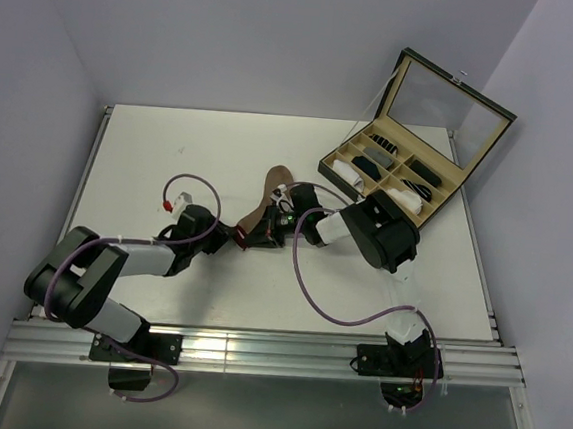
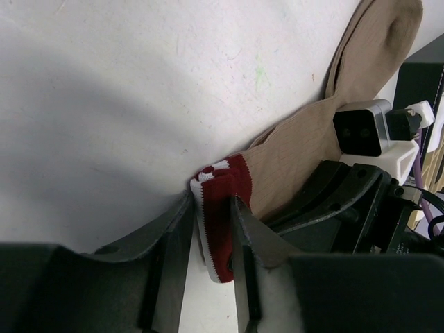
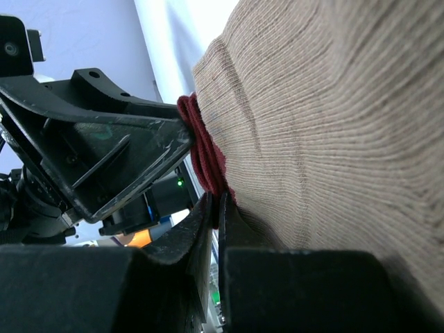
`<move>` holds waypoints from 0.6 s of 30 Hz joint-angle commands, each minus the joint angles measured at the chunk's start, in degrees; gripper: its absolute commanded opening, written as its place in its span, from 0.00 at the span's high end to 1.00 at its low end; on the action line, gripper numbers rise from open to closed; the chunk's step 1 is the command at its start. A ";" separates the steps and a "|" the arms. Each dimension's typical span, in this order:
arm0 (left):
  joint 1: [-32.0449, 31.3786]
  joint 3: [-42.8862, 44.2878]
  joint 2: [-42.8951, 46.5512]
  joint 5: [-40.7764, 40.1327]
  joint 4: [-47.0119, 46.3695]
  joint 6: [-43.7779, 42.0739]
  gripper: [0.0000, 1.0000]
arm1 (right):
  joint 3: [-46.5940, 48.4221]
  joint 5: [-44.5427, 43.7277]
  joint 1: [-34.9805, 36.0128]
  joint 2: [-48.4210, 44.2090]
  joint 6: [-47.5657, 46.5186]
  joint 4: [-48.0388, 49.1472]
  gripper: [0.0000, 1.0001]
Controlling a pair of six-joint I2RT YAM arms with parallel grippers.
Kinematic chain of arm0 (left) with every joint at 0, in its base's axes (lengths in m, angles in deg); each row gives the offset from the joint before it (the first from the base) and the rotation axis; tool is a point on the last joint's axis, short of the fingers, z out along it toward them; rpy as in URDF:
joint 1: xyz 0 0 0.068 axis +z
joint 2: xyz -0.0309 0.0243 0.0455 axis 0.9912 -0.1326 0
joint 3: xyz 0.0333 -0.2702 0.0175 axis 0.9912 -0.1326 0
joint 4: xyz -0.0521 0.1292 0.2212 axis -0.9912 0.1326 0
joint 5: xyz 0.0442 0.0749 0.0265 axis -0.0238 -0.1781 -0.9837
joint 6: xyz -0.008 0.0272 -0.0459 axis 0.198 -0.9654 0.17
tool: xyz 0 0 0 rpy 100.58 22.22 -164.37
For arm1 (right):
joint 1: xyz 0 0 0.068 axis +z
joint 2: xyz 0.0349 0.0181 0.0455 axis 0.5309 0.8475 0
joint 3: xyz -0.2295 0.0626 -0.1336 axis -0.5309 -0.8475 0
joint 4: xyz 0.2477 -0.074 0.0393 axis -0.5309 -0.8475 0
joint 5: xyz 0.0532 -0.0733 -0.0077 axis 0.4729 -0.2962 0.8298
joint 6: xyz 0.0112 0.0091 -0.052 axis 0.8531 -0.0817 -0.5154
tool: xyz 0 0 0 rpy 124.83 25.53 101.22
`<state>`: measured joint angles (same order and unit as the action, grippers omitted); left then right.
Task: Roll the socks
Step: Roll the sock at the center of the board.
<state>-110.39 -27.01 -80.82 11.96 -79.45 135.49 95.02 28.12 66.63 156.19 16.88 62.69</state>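
Item: tan sock (image 1: 264, 205), lying on surface (image 1: 171, 154) front-left of open box (image 1: 443, 93). Left end effector (image 2: 212, 208) pinching red cuff (image 2: 222, 236); right end effector (image 3: 216, 205) clamping same cuff alongside. Step: roll beginning at cuff. Next probably calling for tight turning toward toe.

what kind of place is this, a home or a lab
Most likely a robotics lab test cell, not a home: a left arm and right arm bolted to an aluminium rail, and a white table boxed in by plain walls.
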 commanded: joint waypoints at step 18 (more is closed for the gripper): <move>-0.55 3.54 -3.19 -3.14 14.79 -4.37 1.00 | 2.74 -11.20 1.91 -7.93 -20.28 -22.29 0.82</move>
<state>-110.61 -23.71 -82.94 11.74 -76.08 134.85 97.01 23.22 67.68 152.50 5.86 50.63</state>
